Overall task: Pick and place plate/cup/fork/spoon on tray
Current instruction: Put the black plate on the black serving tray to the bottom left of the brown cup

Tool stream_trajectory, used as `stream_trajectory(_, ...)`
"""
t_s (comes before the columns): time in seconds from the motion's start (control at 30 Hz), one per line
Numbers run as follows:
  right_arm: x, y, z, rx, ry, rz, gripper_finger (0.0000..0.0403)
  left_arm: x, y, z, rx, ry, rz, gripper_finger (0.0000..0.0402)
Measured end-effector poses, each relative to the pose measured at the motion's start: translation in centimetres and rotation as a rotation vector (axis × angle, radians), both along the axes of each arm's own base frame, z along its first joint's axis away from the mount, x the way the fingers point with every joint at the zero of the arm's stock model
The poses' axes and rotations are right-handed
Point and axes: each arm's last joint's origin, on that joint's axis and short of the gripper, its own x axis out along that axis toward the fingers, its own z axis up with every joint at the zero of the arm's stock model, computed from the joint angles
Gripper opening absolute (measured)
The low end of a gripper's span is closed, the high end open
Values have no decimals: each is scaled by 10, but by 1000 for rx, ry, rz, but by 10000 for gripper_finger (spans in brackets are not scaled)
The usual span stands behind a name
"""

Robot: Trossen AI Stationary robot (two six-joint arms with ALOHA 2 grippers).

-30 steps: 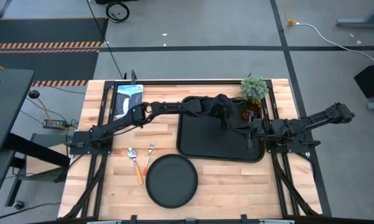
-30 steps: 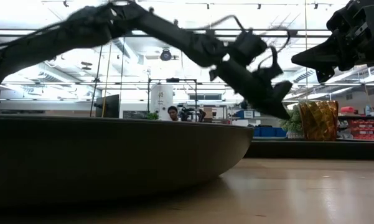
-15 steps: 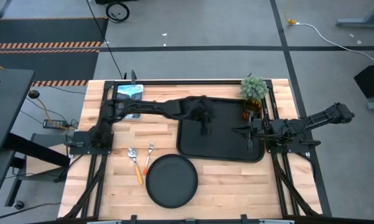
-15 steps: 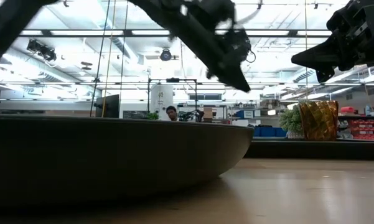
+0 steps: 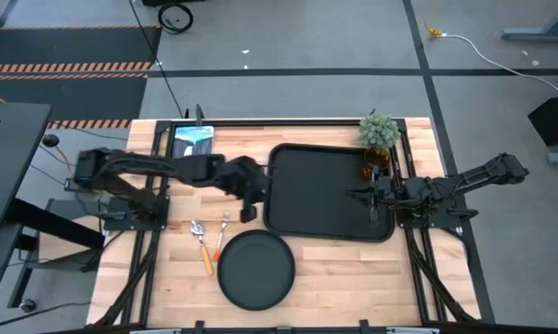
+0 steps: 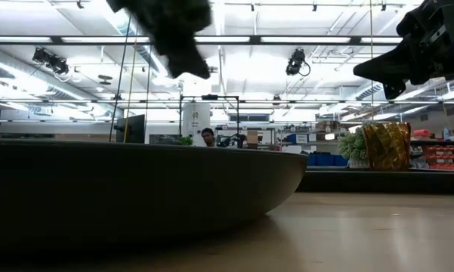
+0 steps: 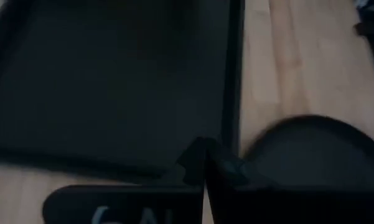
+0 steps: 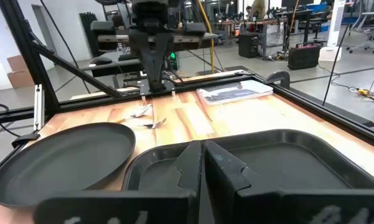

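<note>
The black tray [image 5: 325, 190] lies at the table's middle right, with the amber cup [image 5: 371, 172] upright in its far right corner; the cup also shows in the low view [image 6: 385, 146]. The round black plate [image 5: 255, 269] lies on the table near the front edge. The fork [image 5: 223, 227] and the spoon [image 5: 201, 243] lie flat to the plate's left. My left gripper [image 5: 251, 199] is shut and empty above the table just left of the tray. My right gripper [image 5: 371, 202] is shut and empty over the tray's right part.
A small potted plant [image 5: 379, 130] stands beyond the tray's far right corner. A booklet [image 5: 191, 144] lies at the far left. Bare wood shows between the tray and the plate and along the near right.
My left gripper has drawn back from beside the cup at the tray's far right, across the tray toward the table's left, and now hangs just past the tray's left edge. The cup has stayed upright where it was.
</note>
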Motion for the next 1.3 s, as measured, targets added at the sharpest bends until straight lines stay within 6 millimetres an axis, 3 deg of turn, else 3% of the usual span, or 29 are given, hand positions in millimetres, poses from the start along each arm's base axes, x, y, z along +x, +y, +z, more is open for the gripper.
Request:
stream_trajectory(0.2, 0, 0, 1, 3, -12, 0, 27, -47, -6, -31, -215, 72, 22, 10)
stream_trajectory(0.43, 1, 0, 3, 7, -27, 0, 27, -71, -11, -72, -437, 218, 162, 40)
stream_trajectory(0.7, 1, 0, 2, 6, -24, -1, 27, -66, -18, -85, -478, 236, 158, 152)
stream_trajectory(0.83, 1, 0, 3, 9, -35, 0, 27, -60, -21, -96, -475, 271, 164, 186)
stream_trajectory(1.3, 2, 1, 6, 16, -64, 5, 27, -32, -44, -115, -390, 351, 103, 176)
